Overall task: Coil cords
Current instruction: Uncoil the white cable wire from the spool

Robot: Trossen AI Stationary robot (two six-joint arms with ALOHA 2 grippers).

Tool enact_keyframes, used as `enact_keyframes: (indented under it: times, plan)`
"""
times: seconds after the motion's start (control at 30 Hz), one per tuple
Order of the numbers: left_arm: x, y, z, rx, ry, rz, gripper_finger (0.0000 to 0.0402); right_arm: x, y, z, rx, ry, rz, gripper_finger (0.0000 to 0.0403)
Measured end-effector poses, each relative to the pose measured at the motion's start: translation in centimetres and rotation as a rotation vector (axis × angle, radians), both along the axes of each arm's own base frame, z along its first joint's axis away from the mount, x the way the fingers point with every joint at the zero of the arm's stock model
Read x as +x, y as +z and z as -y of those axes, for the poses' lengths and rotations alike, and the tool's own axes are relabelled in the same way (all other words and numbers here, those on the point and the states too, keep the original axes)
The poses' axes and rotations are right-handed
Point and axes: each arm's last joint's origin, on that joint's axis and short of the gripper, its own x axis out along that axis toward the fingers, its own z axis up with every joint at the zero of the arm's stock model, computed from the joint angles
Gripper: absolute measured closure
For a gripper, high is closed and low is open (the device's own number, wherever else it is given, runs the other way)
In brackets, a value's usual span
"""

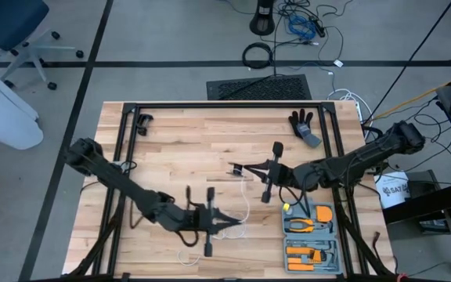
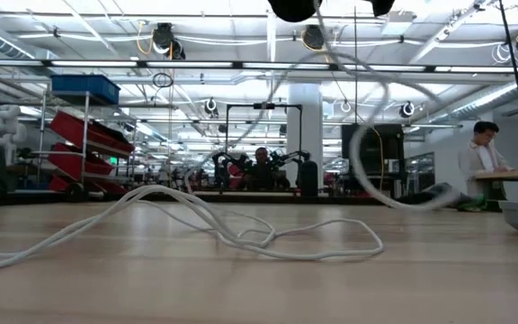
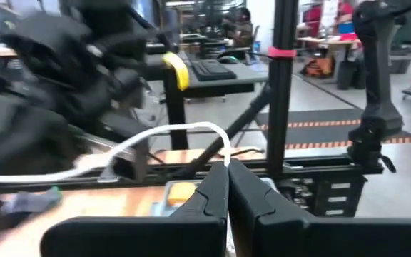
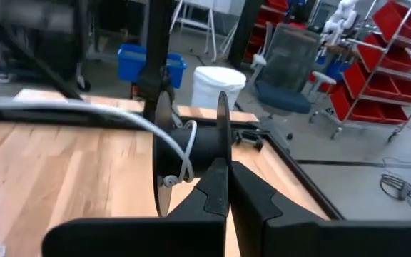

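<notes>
Over the pale wooden tabletop point(image 1: 171, 149), your right gripper point(image 4: 223, 187) was clamped on the small black reel point(image 4: 191, 153); your left gripper point(image 3: 227, 187) pinched the thin white cord point(image 3: 155, 135) running toward it.

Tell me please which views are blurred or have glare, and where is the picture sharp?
Left wrist view: the other arm at upper left is smeared, while the left gripper on the white cord looks sharp. Right wrist view: the black reel is clear, the upper left corner soft. Low view: bright ceiling lights, the raised loop of cord blurred. High view: even light, no glare.
</notes>
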Motion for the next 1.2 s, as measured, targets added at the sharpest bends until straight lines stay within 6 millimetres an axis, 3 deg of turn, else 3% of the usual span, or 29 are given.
enact_keyframes:
  times: [0.33,0.57,0.83,1.2]
  plan:
    - [3.3,-6.9,0.0,-0.001,0.022,-0.184,0.0401,-0.1,1.4,0.2,-0.002,0.001,0.105,0.0403]
    - [3.5,-8.7,-0.8,0.015,0.082,-0.314,0.0401,-1.1,2.6,0.3,0.023,0.012,0.160,0.0403]
    - [2.8,-8.4,-1.0,0.043,0.138,-0.355,0.0401,-2.9,4.0,0.1,0.047,0.048,0.198,0.0403]
    - [-1.3,-3.5,-1.5,-0.019,0.178,-0.391,0.0382,-5.4,5.0,0.3,0.103,0.103,0.176,0.0403]
